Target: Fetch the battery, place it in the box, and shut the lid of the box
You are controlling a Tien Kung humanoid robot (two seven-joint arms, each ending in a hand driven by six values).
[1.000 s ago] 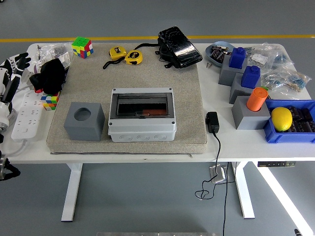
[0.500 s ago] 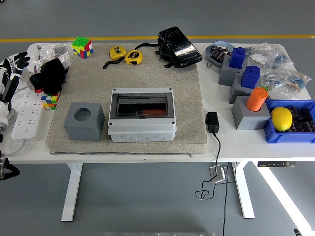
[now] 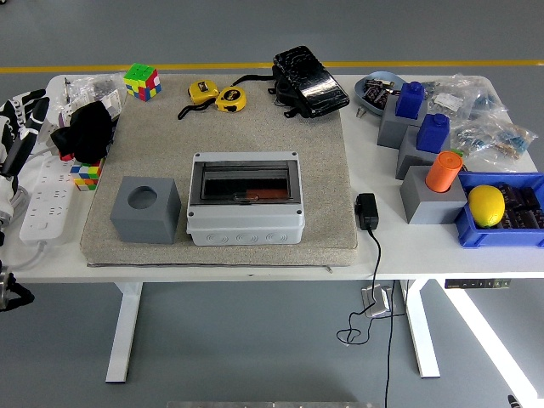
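In the head view, the left hand (image 3: 25, 115) shows only at the left edge of the picture, above the far left corner of the white bench (image 3: 425, 242). It is black and white, and I cannot tell if its fingers are apart or together, because most of it is cut by the picture's edge. It touches nothing that I can see. The right hand is not in the picture.

The box (image 3: 246, 198) is well to the right of this hand and nearer to the bench's front edge. It is a light grey plastic box with screw points at the corners, and it stands on a grey-brown mat (image 3: 280, 136). Its dark see-through lid (image 3: 246, 182) lies down flat over the top. Through the lid I see something reddish-orange inside, near the front side; I cannot tell for sure if it is the battery.

Just to the left of the box, between it and the hand, stands a grey cube (image 3: 145, 209) with a round hole on top. Close beside the hand lies a black cloth (image 3: 85, 129), and below this a white power strip (image 3: 47, 200) and a coloured puzzle cube (image 3: 87, 173). A second puzzle cube (image 3: 141, 82) is at the far edge.

Far from the hand, on the right side of the bench, grey blocks carry two blue bottles (image 3: 410, 99) and an orange cylinder (image 3: 443, 171). A blue tray (image 3: 476, 235) holds a yellow lemon (image 3: 486, 205).
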